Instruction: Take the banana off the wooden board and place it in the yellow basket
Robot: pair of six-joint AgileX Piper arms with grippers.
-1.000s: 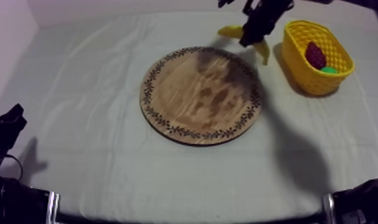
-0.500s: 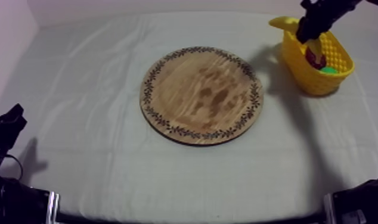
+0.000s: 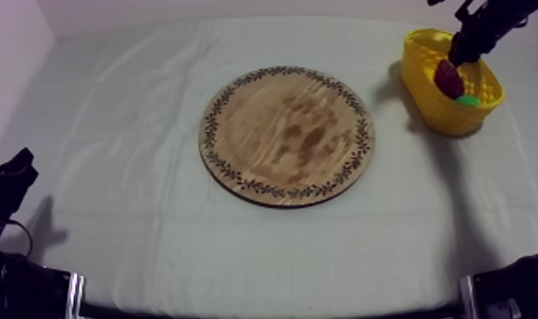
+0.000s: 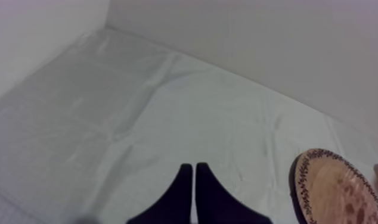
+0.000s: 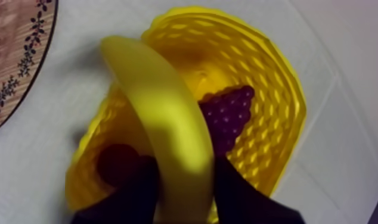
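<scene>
My right gripper is shut on the yellow banana, which hangs over the open yellow basket. From above, that gripper hovers over the basket at the table's far right. The round wooden board with its patterned rim lies bare at the table's middle. My left gripper is shut on nothing, its fingers together as a narrow wedge, low at the near left.
Inside the basket lie a purple bunch of grapes, a small red fruit and a green fruit. The board's rim is close beside the basket. The grey-white cloth spreads wide to the left of the board.
My right gripper has carried the banana from beyond the board's far edge rightward to above the basket. The left arm has stayed still.
</scene>
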